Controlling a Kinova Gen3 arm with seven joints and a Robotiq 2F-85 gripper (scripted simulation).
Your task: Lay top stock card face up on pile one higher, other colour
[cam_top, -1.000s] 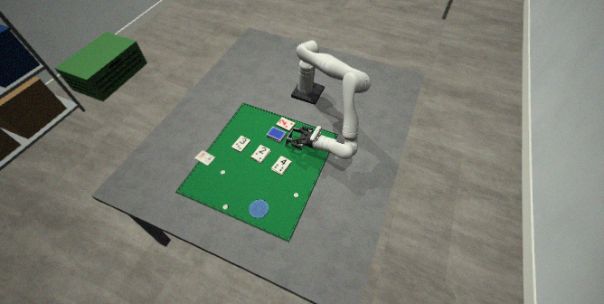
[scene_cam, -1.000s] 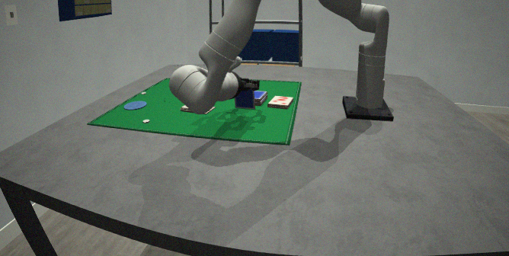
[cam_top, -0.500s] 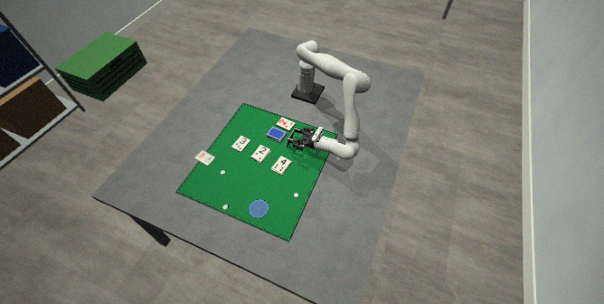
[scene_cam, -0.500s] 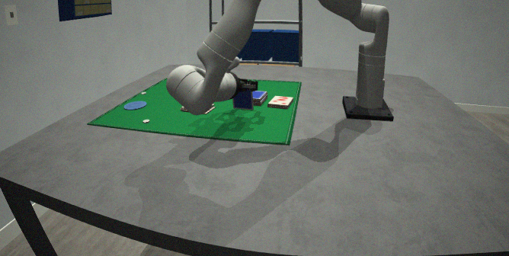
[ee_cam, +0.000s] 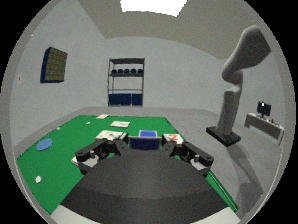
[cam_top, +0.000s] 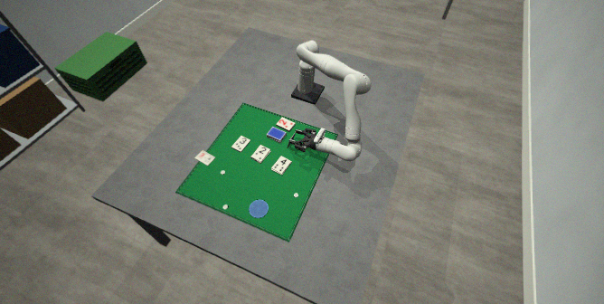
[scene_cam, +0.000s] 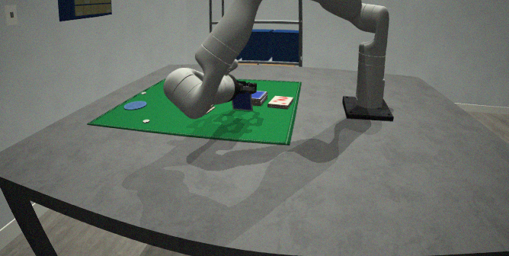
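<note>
mid-frame in the exterior view, the gripper (cam_top: 292,139) (scene_cam: 248,87) (ee_cam: 144,138), fingers fairly wide apart, grips an upright blue-backed card (scene_cam: 242,101) (ee_cam: 145,144).

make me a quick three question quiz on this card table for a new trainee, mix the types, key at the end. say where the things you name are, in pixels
1. Multiple choice: which number tops the pile between the 3 (cam_top: 240,144) and the 4 (cam_top: 281,165)?
a) 2
b) 5
c) 7

2. True or false: the card (scene_cam: 242,101) (ee_cam: 145,143) in the gripper (cam_top: 292,139) (scene_cam: 251,87) (ee_cam: 144,138) lies flat on the stock (cam_top: 276,134) (scene_cam: 260,95) (ee_cam: 148,134).

3. Fill in the blank: the round disc (cam_top: 259,208) (scene_cam: 135,105) (ee_cam: 44,144) on the mat (cam_top: 253,181) (scene_cam: 267,129) (ee_cam: 65,165) is ____.

Key: 1 a; 2 false; 3 blue
</note>
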